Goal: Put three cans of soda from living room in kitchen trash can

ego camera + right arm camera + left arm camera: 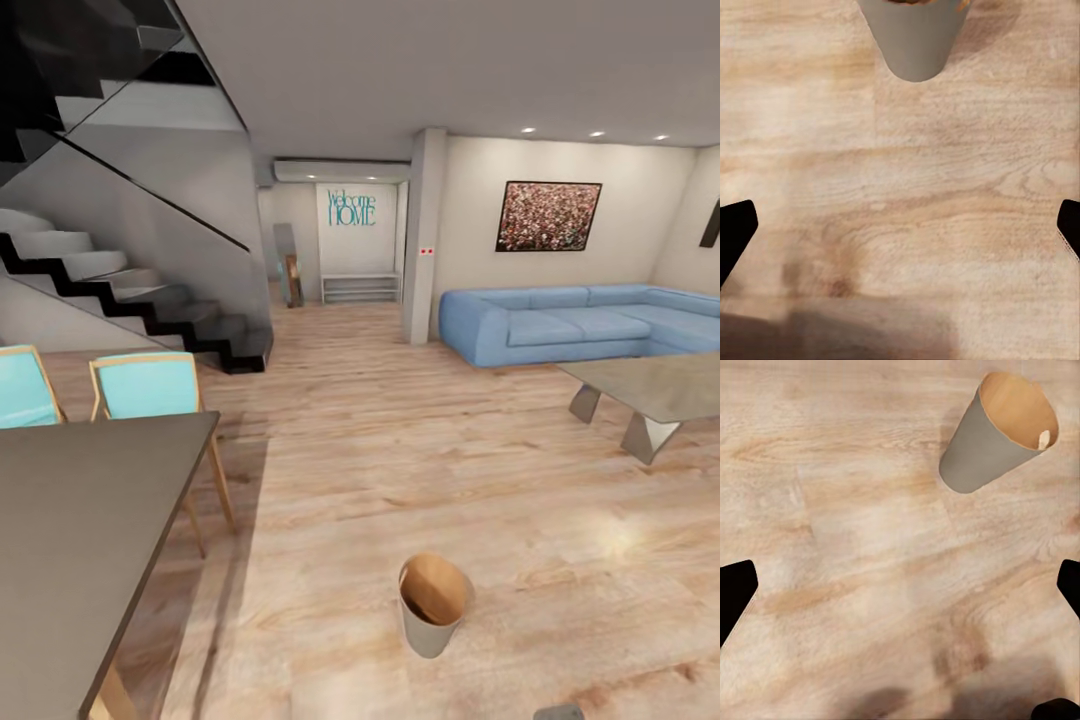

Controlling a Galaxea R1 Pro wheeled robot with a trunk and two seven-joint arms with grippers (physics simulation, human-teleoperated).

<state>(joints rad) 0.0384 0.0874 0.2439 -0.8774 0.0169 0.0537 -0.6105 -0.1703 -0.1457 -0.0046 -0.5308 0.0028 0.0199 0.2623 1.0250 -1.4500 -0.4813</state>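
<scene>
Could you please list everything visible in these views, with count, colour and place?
trash can: one, pale grey outside, brown-orange inside, upright on the pale wood floor ahead
dining table: one, dark, near left
chairs: two, teal with wood frames, behind the table
staircase: one, black and white, left
sofa: one, blue, right, against the wall
coffee table: one, grey, right
wall picture: one, reddish, above the sofa
left gripper: dark fingertips spread, over bare floor
right gripper: the same

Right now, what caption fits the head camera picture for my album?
Grey trash can standing on pale wood floor, blue sofa beyond.
</scene>
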